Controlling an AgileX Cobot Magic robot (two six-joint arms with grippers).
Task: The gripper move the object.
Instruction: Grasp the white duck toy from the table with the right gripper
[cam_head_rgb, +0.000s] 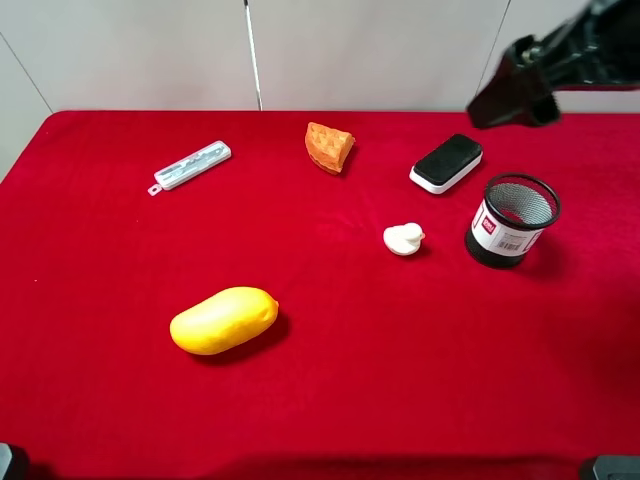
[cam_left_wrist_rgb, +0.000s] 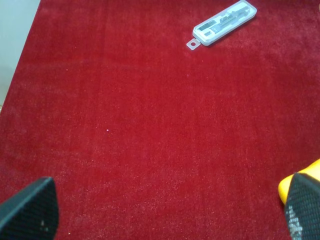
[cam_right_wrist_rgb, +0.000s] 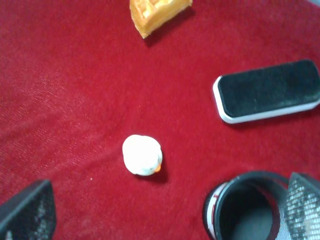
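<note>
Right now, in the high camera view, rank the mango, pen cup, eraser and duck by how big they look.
1. Mango and pen cup, too close to separate.
2. Eraser.
3. Duck, clearly smallest.

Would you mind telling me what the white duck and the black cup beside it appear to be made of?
The duck looks like soft rubber or vinyl: smooth, matte white and rounded. The cup seems to be black metal mesh, judging by the fine grid in its wall, with a paper label around it.

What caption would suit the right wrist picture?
Open right gripper faces white duck, with black cup, eraser and orange wedge nearby.
</note>
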